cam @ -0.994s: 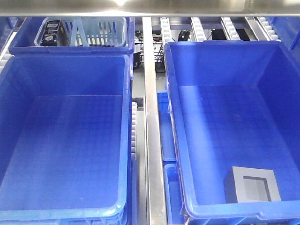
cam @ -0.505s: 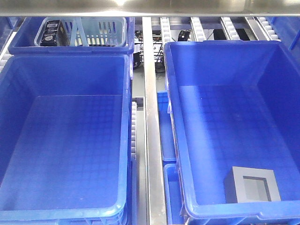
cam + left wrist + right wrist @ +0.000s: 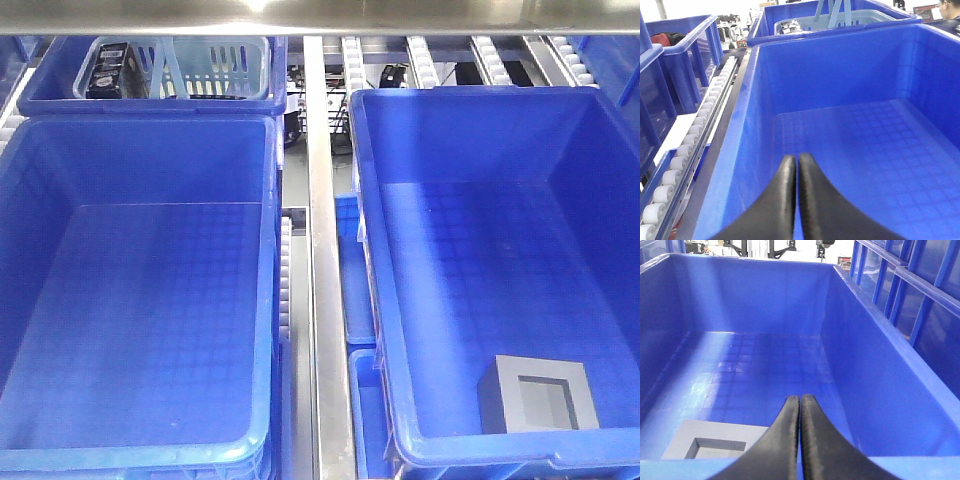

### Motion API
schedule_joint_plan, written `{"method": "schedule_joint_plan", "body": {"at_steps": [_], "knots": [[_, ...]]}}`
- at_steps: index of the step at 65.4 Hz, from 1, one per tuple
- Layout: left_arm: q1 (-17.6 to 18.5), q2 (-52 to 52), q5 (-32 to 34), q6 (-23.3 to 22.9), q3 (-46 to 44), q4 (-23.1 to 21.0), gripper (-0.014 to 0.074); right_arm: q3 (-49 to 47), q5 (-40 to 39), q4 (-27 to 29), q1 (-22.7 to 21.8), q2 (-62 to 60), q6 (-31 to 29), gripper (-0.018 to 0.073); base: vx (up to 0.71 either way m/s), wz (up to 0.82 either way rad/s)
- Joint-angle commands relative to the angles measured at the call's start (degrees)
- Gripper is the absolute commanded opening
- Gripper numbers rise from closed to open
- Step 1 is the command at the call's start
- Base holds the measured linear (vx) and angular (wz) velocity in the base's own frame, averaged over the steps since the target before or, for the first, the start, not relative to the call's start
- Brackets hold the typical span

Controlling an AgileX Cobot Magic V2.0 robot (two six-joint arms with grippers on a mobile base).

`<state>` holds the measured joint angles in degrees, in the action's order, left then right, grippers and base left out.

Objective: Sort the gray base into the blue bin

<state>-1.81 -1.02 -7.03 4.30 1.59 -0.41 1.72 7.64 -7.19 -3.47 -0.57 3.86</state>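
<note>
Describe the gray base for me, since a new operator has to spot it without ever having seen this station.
Find the big blue bin right of the central metal rail in the front view. On its floor, at the near edge, lies the gray base: a small matte gray square block with a square recess facing up, the only thing in that bin that isn't blue.

1. L gripper (image 3: 797, 162): visible only in the left wrist view, at bottom centre. Two black curved fingers (image 3: 782, 200) pressed together w/ tips touching and only a thin seam between them. Nothing held.
2. R gripper (image 3: 800, 401): visible only in the right wrist view, at bottom centre. Black fingers (image 3: 815, 440) closed the same way, tips meeting, nothing between them.
3. Both point fwd and slightly down.
4. Front view: no arm, wrist or gripper visible.
</note>
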Motion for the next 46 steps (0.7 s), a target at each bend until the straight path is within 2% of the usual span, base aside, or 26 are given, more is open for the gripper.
{"method": "schedule_joint_plan", "body": {"at_steps": [1,46], "knots": [[-0.2,-0.4,4.4,-0.1,-0.4,-0.6,-0.0006,0.8,-4.4,-0.5,-0.1,-0.9,-0.3,-0.0009,0.0,0.0],[-0.2,-0.4,4.4,-0.1,-0.4,-0.6,-0.0006,0.8,-4.4,-0.5,-0.1,-0.9,-0.3,-0.0009,0.0,0.0]]}}
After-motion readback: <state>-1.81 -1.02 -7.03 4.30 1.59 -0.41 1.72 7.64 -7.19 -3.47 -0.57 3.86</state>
